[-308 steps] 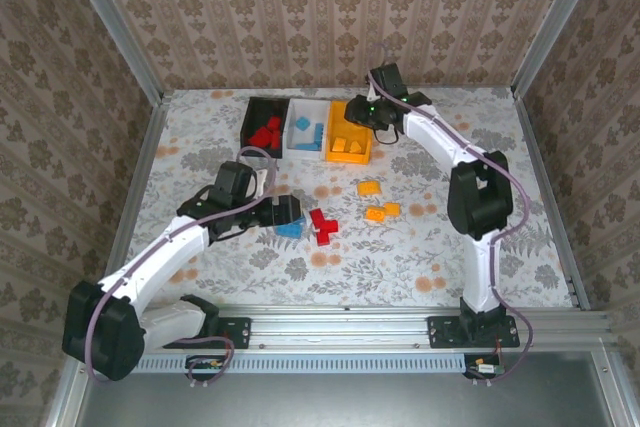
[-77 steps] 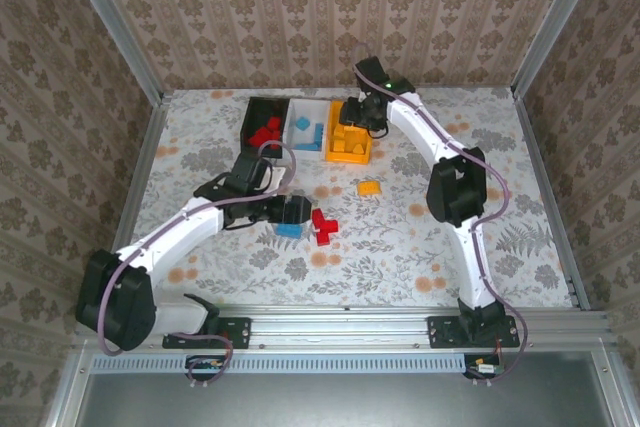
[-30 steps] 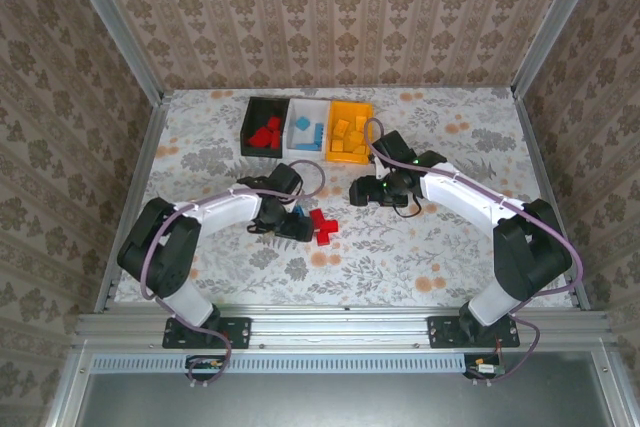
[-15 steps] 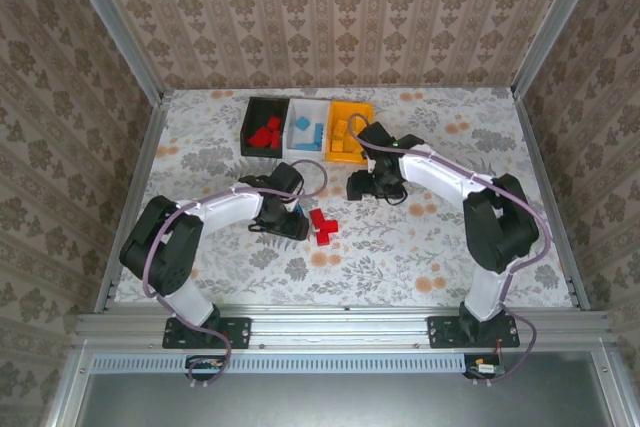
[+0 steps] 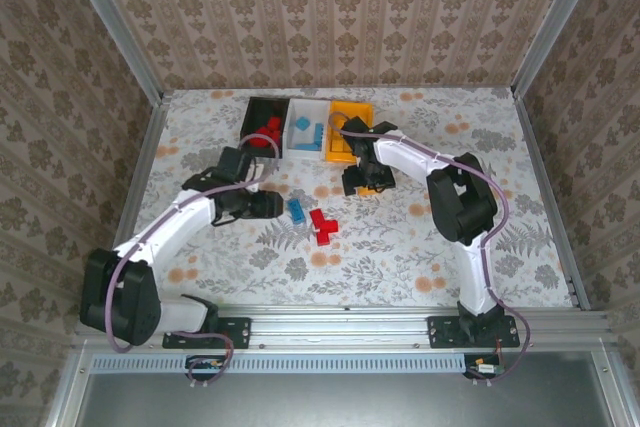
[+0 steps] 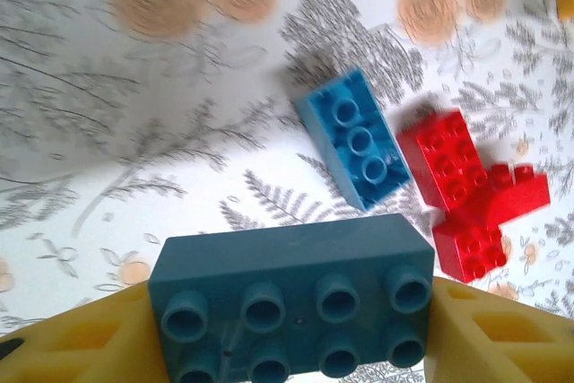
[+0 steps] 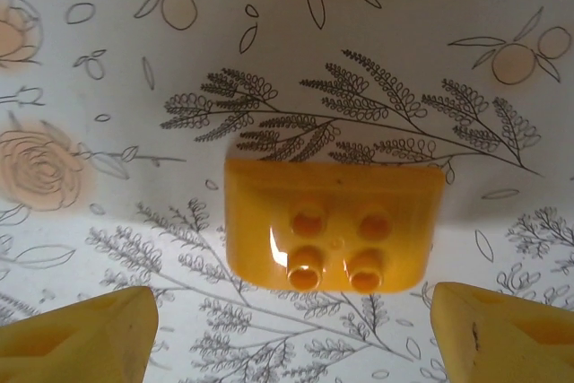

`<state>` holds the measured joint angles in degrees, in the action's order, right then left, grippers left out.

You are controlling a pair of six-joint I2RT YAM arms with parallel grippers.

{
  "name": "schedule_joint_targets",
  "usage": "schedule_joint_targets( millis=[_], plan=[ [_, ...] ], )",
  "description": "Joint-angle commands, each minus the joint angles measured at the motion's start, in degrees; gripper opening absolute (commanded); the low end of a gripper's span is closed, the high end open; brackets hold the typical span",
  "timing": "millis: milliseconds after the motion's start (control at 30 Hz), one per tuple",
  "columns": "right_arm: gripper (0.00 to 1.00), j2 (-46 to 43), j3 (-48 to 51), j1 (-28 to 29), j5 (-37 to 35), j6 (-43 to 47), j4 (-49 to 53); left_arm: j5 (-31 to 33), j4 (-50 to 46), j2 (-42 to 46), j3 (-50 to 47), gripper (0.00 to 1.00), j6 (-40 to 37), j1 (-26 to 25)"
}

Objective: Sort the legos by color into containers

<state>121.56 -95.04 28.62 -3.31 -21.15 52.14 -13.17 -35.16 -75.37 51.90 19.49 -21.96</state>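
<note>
My left gripper (image 5: 270,205) (image 6: 291,311) is shut on a dark blue two-by-four lego (image 6: 291,298), clamped end to end between its yellow fingers (image 6: 81,343) above the table. A lighter blue lego (image 6: 354,136) (image 5: 297,211) lies on the table just beyond it, with joined red legos (image 6: 466,195) (image 5: 322,225) to its right. My right gripper (image 5: 360,180) (image 7: 291,334) is open low over the table. An orange lego (image 7: 334,235) lies studs-up just past its spread fingertips (image 7: 81,334). The black (image 5: 247,132), white (image 5: 303,154) and orange (image 5: 355,105) containers stand side by side at the back, holding red, blue and orange legos.
The floral tablecloth (image 5: 420,247) covers the table, bounded by patterned walls and metal posts. My right arm (image 5: 410,155) arches from its base up past the orange container's near edge.
My left gripper closed on the dark blue lego and drew back left with it. My right gripper shifted away from the containers and settled over the orange lego.
</note>
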Motion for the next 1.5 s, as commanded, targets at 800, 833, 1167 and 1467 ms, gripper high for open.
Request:
schedule_joint_targets(
  millis=[800, 833, 1167, 1467],
  plan=[
    [0.78, 3.35, 0.29, -3.84, 0.59, -0.95, 0.49, 1.91, -14.47, -48.27, 66.57, 0.65, -7.55, 1.08],
    [0.78, 3.62, 0.29, -3.84, 0.59, -0.95, 0.55, 2.47, -15.92, -50.63, 69.54, 0.65, -7.92, 0.6],
    [0.78, 5.29, 0.21, -3.77, 1.37, -0.15, -0.9, 5.86, -23.82, -62.91, 87.66, 0.66, -8.94, -1.25],
    [0.77, 7.0, -0.44, -3.75, 1.76, -0.04, -1.07, 5.65, -23.65, -64.02, 87.67, 0.8, -9.11, -1.12]
  ],
)
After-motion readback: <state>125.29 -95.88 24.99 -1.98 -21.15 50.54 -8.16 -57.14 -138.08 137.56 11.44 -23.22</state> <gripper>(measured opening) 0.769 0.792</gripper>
